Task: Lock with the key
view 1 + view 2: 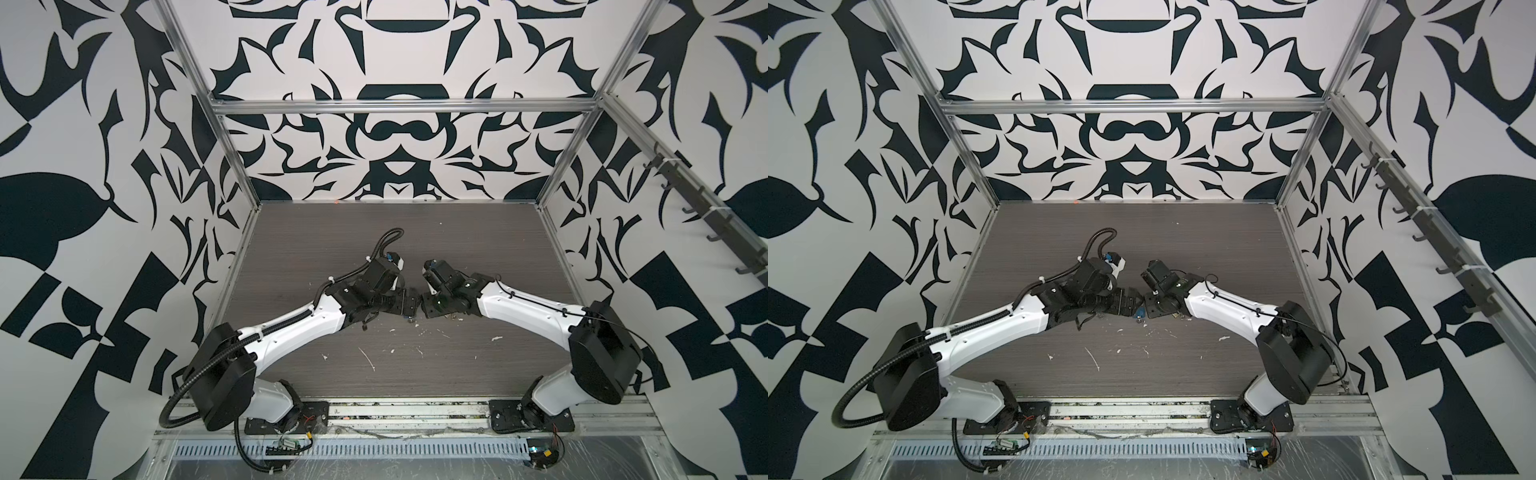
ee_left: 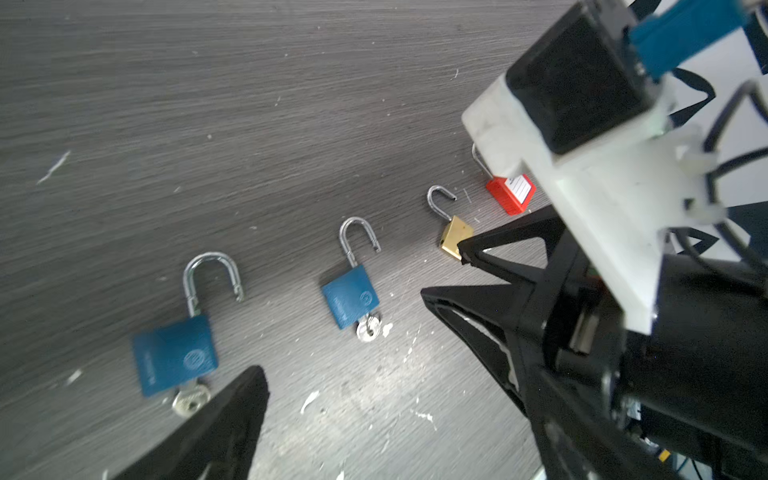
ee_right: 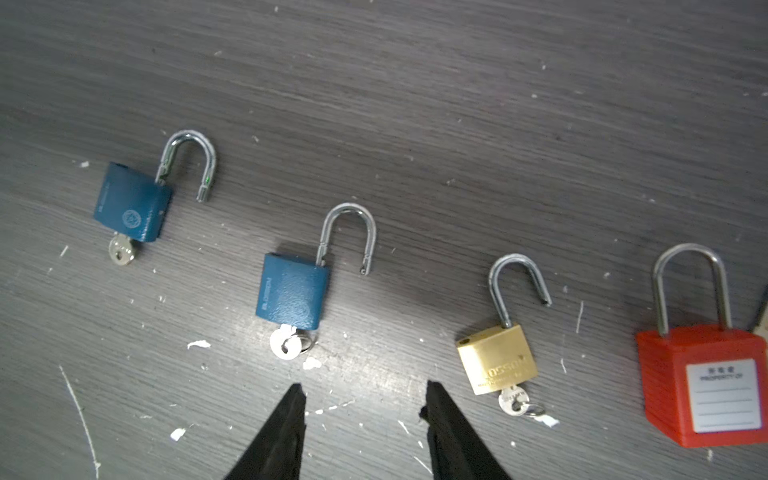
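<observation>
Right claw (image 3: 365, 415), released and empty, hangs low over the counter (image 3: 457, 104), its tips parted above bare wood between two keys. Nearest on one side lies a blue padlock (image 3: 293, 297), its shackle (image 3: 351, 216) raised clear of the body and its key (image 3: 286, 343) seated in the keyhole toward the claw. On the other side is a brass padlock (image 3: 496, 359), also unlatched, with a ringed key (image 3: 513, 401). Farther along the same row are a second blue padlock (image 3: 131, 203), open with a key in it too, and a red padlock (image 3: 702, 382) whose shackle looks seated, with no key in view. The keys face the claw, likely so one can be pinched and turned once its shackle is pressed home; which padlock it is after cannot be told. Left claw (image 1: 409, 305), spread wide and holding nothing, hovers close by, probably to steady a padlock.
</observation>
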Motion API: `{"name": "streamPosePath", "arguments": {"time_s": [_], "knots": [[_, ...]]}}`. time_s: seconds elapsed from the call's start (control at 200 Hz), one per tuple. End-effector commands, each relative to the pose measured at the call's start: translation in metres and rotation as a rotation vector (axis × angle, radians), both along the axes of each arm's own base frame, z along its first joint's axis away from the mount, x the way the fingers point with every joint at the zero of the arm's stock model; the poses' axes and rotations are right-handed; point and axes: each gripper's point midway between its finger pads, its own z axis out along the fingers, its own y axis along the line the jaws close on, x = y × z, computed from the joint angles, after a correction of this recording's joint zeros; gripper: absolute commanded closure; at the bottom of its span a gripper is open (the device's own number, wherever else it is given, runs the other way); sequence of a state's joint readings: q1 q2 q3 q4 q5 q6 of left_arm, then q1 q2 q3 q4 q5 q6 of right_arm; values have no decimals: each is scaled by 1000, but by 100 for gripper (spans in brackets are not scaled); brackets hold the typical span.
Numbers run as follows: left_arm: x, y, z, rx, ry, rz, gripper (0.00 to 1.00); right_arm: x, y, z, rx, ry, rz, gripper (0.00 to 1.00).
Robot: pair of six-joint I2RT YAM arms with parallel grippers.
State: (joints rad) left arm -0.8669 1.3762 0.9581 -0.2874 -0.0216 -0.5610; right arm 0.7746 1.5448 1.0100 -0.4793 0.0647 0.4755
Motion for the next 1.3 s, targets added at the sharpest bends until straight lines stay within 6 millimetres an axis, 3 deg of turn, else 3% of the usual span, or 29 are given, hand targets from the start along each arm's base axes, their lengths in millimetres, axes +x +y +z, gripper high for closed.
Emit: {"name": "streamPosePath", "arguments": {"time_s": [0.0, 0.18, 0.375, 0.54, 0.635, 0.79, 0.995, 1.295], "knots": [[-5, 0, 25, -48, -52, 3, 1, -1, 8, 12, -12, -40, 27, 50], [-9, 24, 38, -60, -85, 82, 1, -11, -8, 12, -34, -51, 23, 50], [-14, 57, 39, -36, -157, 152, 1, -27, -27, -8, -124, -13, 76, 47], [-17, 76, 56, -81, -209, 216, 1, -20, -38, -25, -199, -5, 79, 40], [-24, 68, 68, -164, -253, 152, 1, -3, -68, -15, -314, -50, 34, 39], [-22, 61, 72, -202, -287, 124, 1, 17, -88, -9, -175, -13, -43, 42], [-15, 39, 67, -176, -261, 47, 1, 34, -62, -22, -71, 36, -10, 43], [-9, 35, 55, -248, -206, 18, 1, 35, -57, -42, -72, 70, 11, 42]]}}
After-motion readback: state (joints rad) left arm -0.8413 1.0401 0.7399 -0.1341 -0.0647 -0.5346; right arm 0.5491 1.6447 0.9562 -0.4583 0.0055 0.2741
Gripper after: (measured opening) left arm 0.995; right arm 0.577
